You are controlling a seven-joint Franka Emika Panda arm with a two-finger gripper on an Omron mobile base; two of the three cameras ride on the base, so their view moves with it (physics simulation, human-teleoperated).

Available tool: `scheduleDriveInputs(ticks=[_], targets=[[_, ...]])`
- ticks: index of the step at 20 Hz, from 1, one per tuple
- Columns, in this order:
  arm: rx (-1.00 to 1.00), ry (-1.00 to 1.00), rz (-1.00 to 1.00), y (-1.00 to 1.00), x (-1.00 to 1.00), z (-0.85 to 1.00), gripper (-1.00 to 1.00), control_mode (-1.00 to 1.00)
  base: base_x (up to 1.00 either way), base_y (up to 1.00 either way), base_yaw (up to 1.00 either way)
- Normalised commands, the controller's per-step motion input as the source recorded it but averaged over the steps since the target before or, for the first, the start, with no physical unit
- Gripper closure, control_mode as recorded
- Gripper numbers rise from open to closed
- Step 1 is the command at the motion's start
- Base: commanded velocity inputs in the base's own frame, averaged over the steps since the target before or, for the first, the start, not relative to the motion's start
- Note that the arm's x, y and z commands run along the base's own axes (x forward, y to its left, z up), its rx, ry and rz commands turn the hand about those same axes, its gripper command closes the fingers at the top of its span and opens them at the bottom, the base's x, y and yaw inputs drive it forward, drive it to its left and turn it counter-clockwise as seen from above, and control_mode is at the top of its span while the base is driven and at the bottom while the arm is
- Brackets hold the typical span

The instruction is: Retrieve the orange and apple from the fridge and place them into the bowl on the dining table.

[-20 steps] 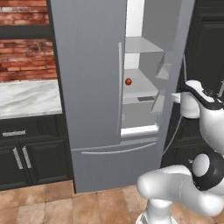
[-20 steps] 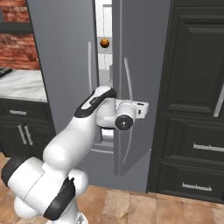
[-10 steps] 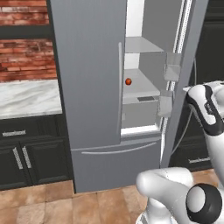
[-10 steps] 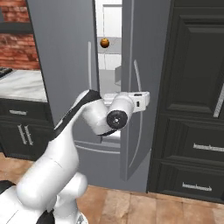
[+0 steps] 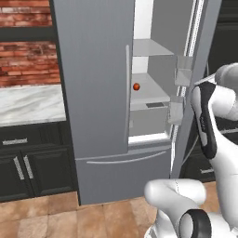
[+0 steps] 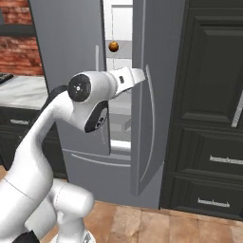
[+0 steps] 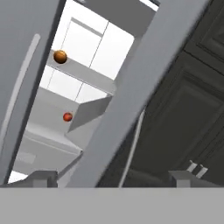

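The fridge [image 5: 97, 93] stands between a kitchen counter [image 5: 28, 102] on its left and tall cabinets [image 6: 213, 118] on its right. Its left door is closed; its right door [image 5: 195, 83] stands partly open, swung outward toward the robot. Inside, the orange [image 7: 60, 56] rests on an upper shelf [image 7: 83, 72], and the apple [image 7: 67, 117] sits on a lower shelf, below the orange. Door bins [image 5: 179, 76] hang on the inner face of the open door. The bottom drawer [image 5: 125, 176] lies beneath both doors.

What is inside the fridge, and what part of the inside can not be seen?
Inside the fridge: the orange on an upper shelf, the apple on a lower one. The closed left door hides the rest.
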Motion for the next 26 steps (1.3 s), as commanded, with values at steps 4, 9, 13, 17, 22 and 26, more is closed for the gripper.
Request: scheduleDriveInputs(ticks=[4,9,13,17,22,26], targets=[[-0.30,0.33,-0.04,0.97,-0.58,0.23,-1.00,-1.00,0.00,0.00,0.00],[-0.33,0.31,-0.03,0.98,0.00,0.00,-1.00,-1.00,0.00,0.00,0.00],[-0.25,0.12,-0.05,0.41,0.39,0.04,-1.00,-1.00,0.00,0.00,0.00],[-0.03,0.36,-0.06,-0.08,0.82,0.02,-1.00,-1.00,0.00,0.00,0.00],[0.00,0.31,-0.04,-0.54,0.72,0.00,-1.00,-1.00,0.00,0.00,0.00],[0.00,0.12,0.00,-0.54,0.66,0.04,-1.00,-1.00,0.00,0.00,0.00]])
